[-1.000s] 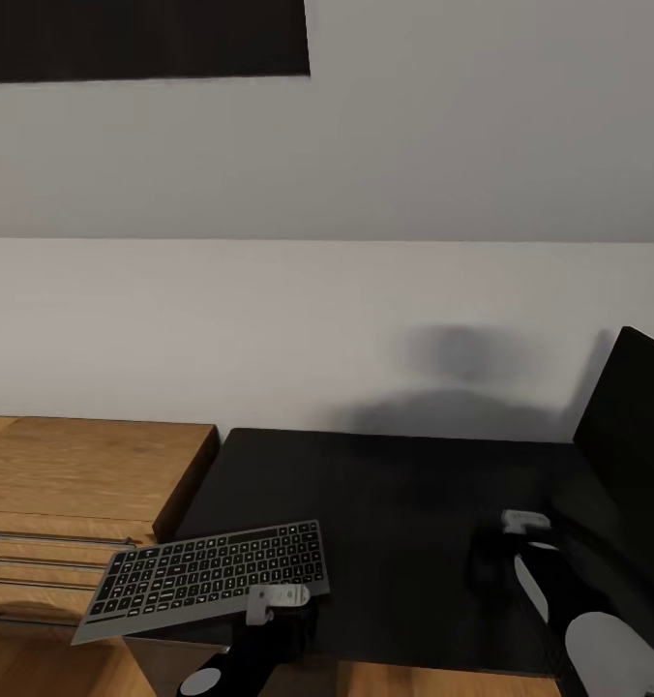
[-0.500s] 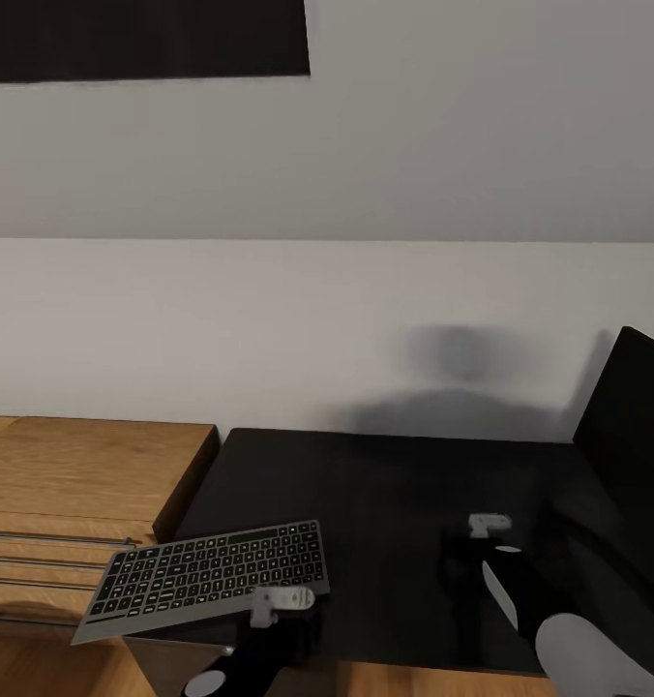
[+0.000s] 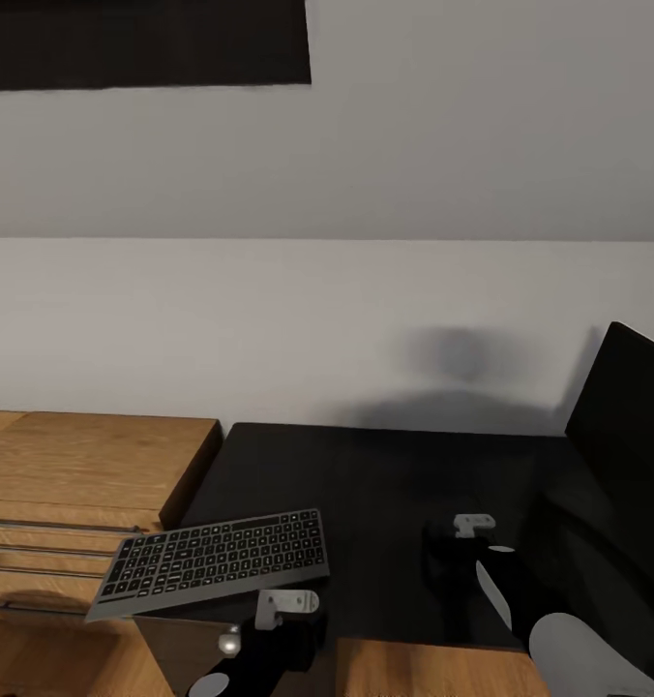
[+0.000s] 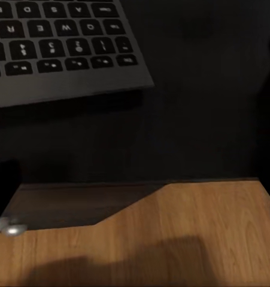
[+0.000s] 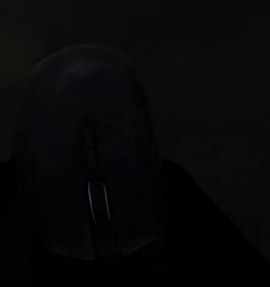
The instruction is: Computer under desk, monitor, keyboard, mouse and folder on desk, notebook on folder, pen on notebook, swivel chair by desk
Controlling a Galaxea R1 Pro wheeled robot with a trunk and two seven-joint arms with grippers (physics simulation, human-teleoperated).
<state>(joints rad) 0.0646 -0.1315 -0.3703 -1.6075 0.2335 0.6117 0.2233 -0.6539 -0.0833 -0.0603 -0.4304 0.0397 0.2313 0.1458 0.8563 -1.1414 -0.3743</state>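
So from the head cam you get the black desk (image 3: 385, 484) sitting against a plain white wall (image 3: 327, 319), with a wooden drawer unit (image 3: 75, 474) butted up against it at 9 o'clock. The keyboard (image 3: 214, 561) lies at the desk's 7 o'clock corner, turned a bit askew, and its left end sticks out past the desk edge over the drawer unit. The monitor (image 3: 627, 436) is over at 3 o'clock, just a dark slab cut off by the frame edge, standing on the desk. The left gripper (image 3: 286, 608) is at 6 o'clock, just off the keyboard's near right corner, down at the desk's front edge; I honestly can't tell whether its jaws are spread or closed since you mostly see the grey bracket and dark body. The left wrist cam looks down at the keyboard (image 4: 57, 54) corner, the desk (image 4: 200, 119) surface and the wood floor (image 4: 170, 239) below the edge. The right gripper (image 3: 453, 552) is around 5 o'clock, out over the desk between the keyboard and the monitor, well apart from the keyboard. The right wrist cam is super dark, but you can make out the mouse (image 5: 90, 173) right in front of it, scroll wheel catching a bit of light, sitting on the desk. Looks like it's between the fingers, but whether the jaws are actually clamped on it I can't tell.
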